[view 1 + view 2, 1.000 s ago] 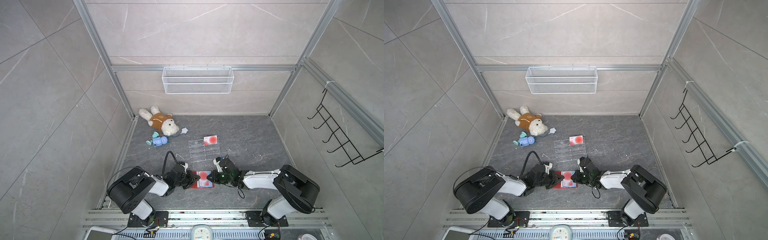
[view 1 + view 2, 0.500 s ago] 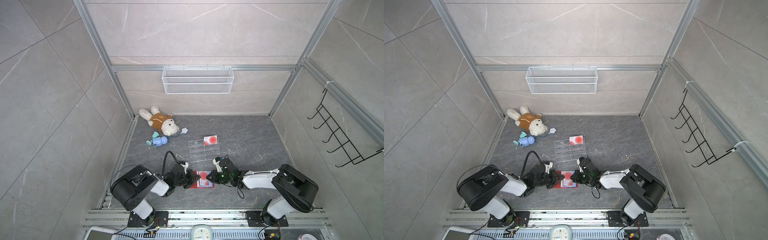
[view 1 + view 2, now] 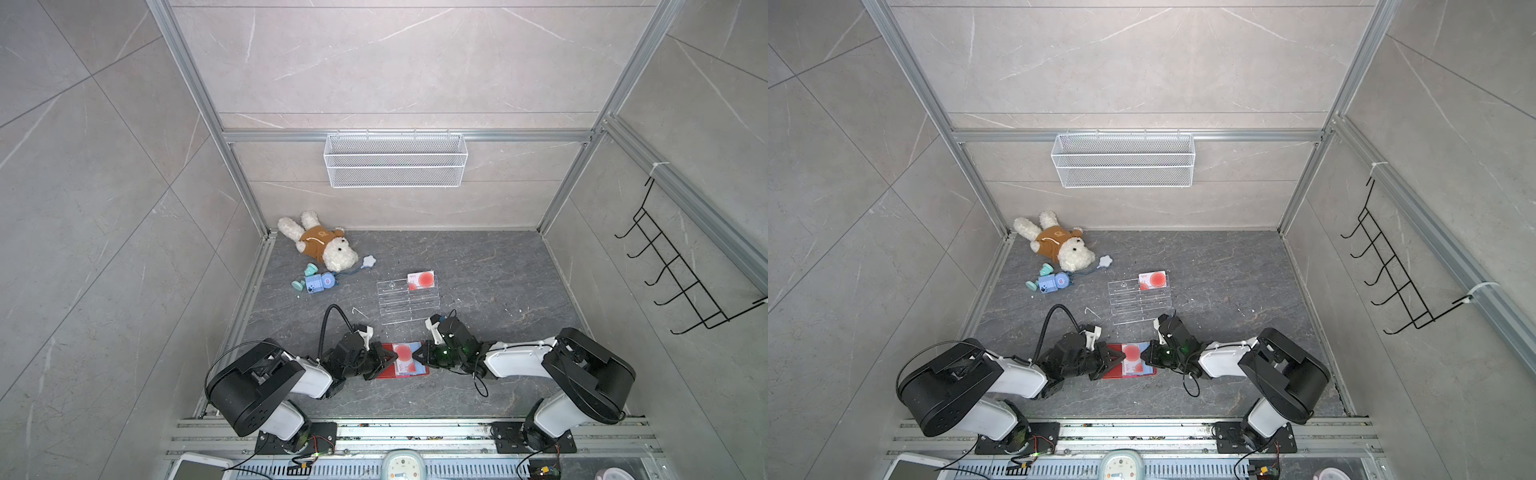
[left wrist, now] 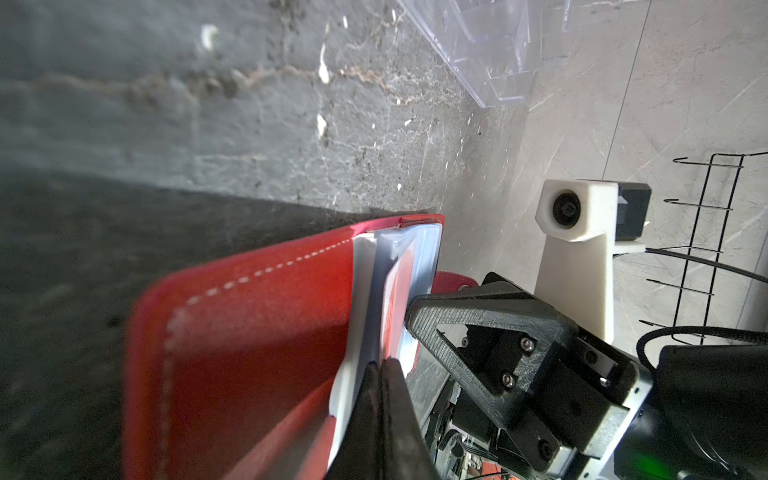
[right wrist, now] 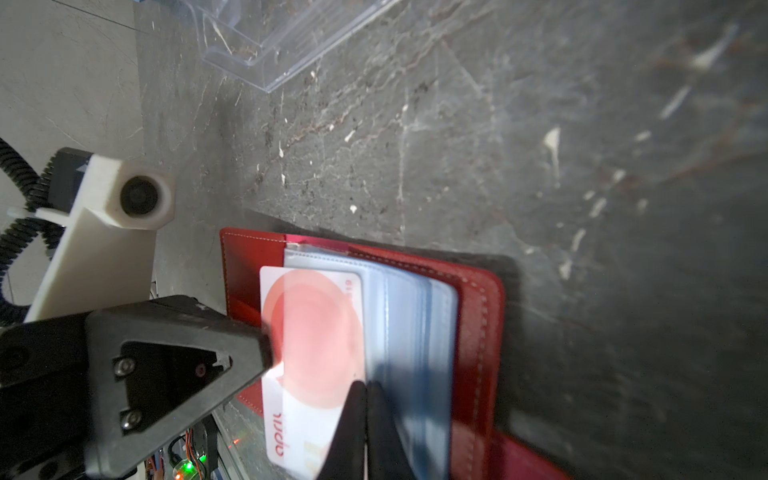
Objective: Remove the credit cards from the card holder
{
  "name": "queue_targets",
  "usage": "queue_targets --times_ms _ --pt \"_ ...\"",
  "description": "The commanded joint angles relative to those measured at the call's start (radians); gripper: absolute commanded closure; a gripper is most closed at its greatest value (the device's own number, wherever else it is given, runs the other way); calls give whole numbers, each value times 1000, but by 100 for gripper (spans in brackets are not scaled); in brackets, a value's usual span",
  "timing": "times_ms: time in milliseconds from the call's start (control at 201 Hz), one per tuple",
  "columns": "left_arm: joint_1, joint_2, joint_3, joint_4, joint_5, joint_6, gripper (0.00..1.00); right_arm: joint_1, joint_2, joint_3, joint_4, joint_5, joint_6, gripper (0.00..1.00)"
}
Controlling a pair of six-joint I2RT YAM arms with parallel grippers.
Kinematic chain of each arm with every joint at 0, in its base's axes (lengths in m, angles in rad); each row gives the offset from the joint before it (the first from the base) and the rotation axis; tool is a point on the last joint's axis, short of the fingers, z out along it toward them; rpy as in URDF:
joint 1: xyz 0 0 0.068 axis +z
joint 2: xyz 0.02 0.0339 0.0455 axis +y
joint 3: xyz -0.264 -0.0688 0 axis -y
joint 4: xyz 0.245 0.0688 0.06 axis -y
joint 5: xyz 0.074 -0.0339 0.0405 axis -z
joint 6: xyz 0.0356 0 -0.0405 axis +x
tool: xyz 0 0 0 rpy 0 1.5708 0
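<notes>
The red card holder lies open on the floor between both grippers. A credit card with a red-orange circle sticks partway out of its pale blue sleeves. My left gripper is shut on that card's outer edge. From the opposite side, my right gripper is shut on a sleeve edge beside the card. A second credit card stands in the far tier of the clear acrylic stand.
A plush dog and a small blue toy lie at the back left. A white wire basket hangs on the back wall, and a black hook rack on the right wall. The acrylic stand sits just behind the card holder.
The left gripper's jaws have closed on the card's edge. Both arms and the card holder stay where they were.
</notes>
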State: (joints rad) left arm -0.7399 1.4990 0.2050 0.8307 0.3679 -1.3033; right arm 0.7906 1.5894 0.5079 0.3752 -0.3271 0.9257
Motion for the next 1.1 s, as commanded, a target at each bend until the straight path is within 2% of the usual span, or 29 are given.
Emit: queue_targets --times_ms 0,119,324,602,787,1090 --pt "-2 2 1 -6 -5 22 85 -1 34 -28 -48 6 16 91" --pt "-3 21 1 31 3 14 77 -1 39 -31 -44 5 18 91" --pt "-8 30 8 36 9 17 77 -2 42 -34 -38 1 19 92" --pt "-13 71 21 76 24 17 86 -2 48 -37 -28 -2 21 92" --pt "-13 66 21 66 37 28 100 -2 47 -39 -30 0 21 92" --pt "20 -68 -5 -58 38 78 100 -2 17 -55 -57 26 16 93"
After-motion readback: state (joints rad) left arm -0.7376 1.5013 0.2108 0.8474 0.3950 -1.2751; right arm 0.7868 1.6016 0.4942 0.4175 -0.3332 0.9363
